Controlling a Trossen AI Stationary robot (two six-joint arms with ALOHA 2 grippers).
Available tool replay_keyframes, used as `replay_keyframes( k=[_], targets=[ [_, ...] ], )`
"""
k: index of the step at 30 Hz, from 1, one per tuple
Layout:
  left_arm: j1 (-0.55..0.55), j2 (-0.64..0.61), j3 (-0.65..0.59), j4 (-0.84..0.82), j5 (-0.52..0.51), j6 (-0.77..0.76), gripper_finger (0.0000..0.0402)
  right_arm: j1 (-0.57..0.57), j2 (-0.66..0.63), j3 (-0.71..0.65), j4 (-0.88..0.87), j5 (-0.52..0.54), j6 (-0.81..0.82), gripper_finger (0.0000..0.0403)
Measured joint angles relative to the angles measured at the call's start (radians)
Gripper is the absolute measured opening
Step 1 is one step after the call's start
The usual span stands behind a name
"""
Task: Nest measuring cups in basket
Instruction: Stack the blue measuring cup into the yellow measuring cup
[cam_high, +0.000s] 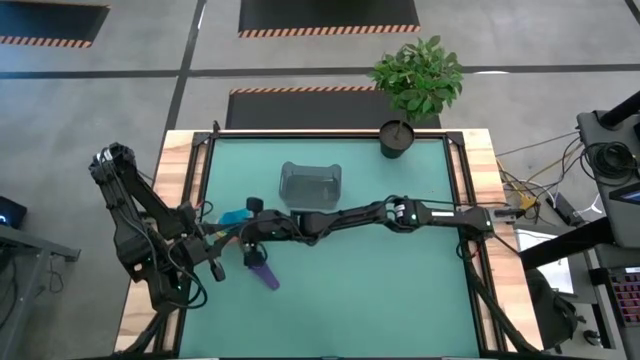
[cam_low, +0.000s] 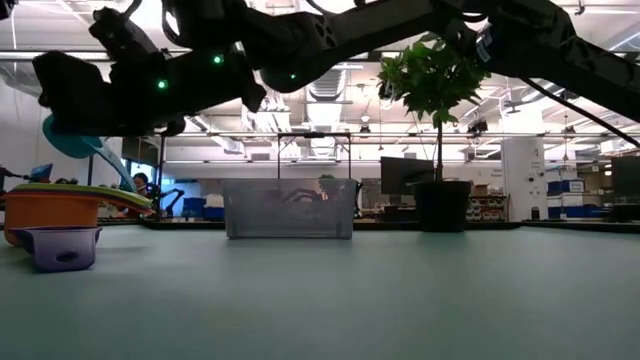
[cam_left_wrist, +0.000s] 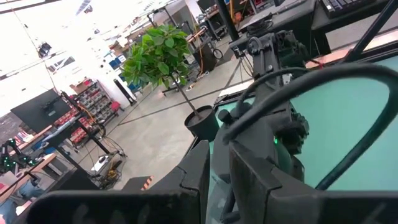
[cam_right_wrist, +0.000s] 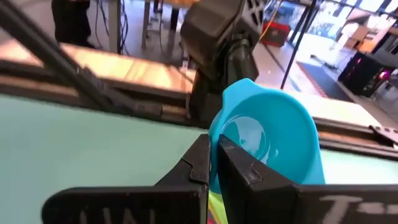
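From above, I have the right gripper stretched far across the mat toward the left arm's side, and its wrist camera shows the fingers pinched together on the rim of the cyan cup, which hangs clear of the table. I judge I am holding it by the rim so the bowl stays free to drop into another cup. The level camera shows that cup raised above a stack of cups with orange at the bottom and a green rim on top (I cannot tell which colours lie between). The purple cup sits on the mat just beside the stack. The basket stands near the mat's middle, apart from all the cups, so nothing is in it yet. The left gripper waits at the mat's left edge, fingers nearly together and holding nothing I can see.
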Motion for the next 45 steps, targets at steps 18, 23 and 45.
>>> replay_keyframes(
  k=[18,23,45],
  targets=[
    [0.0,0.0,0.0,0.0,0.0,0.004,0.0042,0.0,-0.034,0.002,-0.121,-0.011,-0.101,0.0009],
    [0.0,0.0,0.0,0.0,-0.019,0.004,0.0042,0.0,-0.018,0.002,-0.091,-0.053,-0.103,0.0011],
    [0.0,0.0,0.0,0.006,-0.026,0.004,0.0042,-0.006,-0.01,0.002,-0.108,-0.053,-0.137,0.0068]
  ],
)
